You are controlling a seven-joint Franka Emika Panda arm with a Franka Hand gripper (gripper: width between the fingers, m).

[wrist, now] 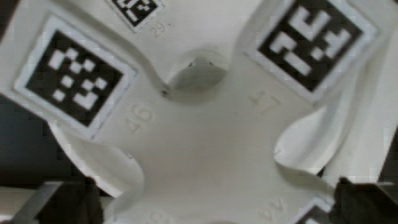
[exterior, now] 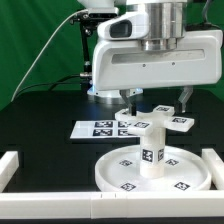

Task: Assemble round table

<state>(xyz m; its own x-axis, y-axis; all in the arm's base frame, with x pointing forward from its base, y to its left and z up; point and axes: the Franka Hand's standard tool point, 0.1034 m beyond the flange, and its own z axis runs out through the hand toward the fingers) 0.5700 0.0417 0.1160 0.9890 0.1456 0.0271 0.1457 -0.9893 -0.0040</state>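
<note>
The large rimmed round disc (exterior: 150, 175) lies flat at the front. The short cylindrical leg (exterior: 152, 148) stands upright in its centre, tags facing out. The four-armed cross-shaped base (exterior: 152, 122) rests on top of the leg, above the disc. My gripper (exterior: 155, 104) hangs right above the base, jaws wide apart. In the wrist view the base (wrist: 196, 130) fills the picture, with a notch and two tagged arms showing. The base's middle lies between my dark fingertips (wrist: 64, 205), and the gripper (wrist: 210, 212) is open with a gap on each side.
The marker board (exterior: 92, 128) lies beside the base, toward the exterior view's left. White blocky rail pieces stand at the exterior view's left (exterior: 10, 165), front (exterior: 60, 205) and right (exterior: 214, 165). The arm's white body looms over the back of the table.
</note>
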